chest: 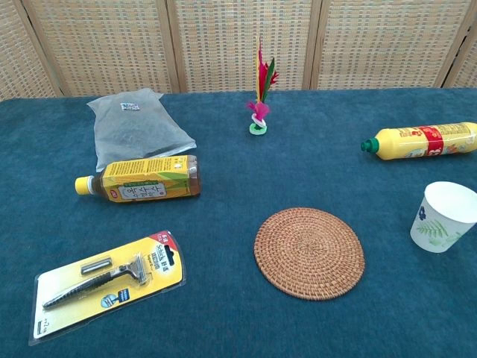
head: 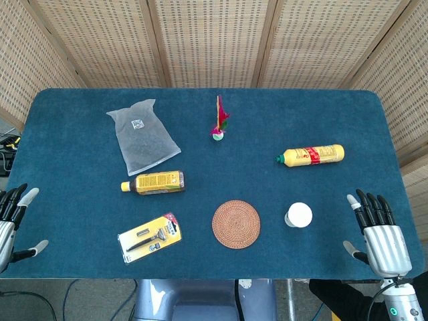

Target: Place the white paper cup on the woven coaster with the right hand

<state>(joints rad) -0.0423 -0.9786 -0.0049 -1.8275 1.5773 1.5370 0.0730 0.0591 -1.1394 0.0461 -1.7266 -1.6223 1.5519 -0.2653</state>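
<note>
— Both hands, how do they sit?
— Right hand (head: pixel 380 234) and left hand (head: pixel 12 219) rest at the near corners, fingers spread, holding nothing.
— And the rest?
— Woven coaster (chest: pixel 309 253) lies near-centre; white paper cup (chest: pixel 443 217) stands upright just right of it.

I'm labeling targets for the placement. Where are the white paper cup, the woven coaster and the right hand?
white paper cup (chest: pixel 443 216), chest view, side wall.
woven coaster (chest: pixel 309 253), chest view, centre of weave.
right hand (head: pixel 382 237), head view, back of palm.

2 bottles (head: pixel 310 156) (head: pixel 153 182), 1 cup (head: pixel 298 215), 1 coaster (head: pixel 236 224), 1 razor pack (head: pixel 150 238), 1 pouch (head: pixel 142 136), 1 shuttlecock (head: pixel 220 122).
</note>
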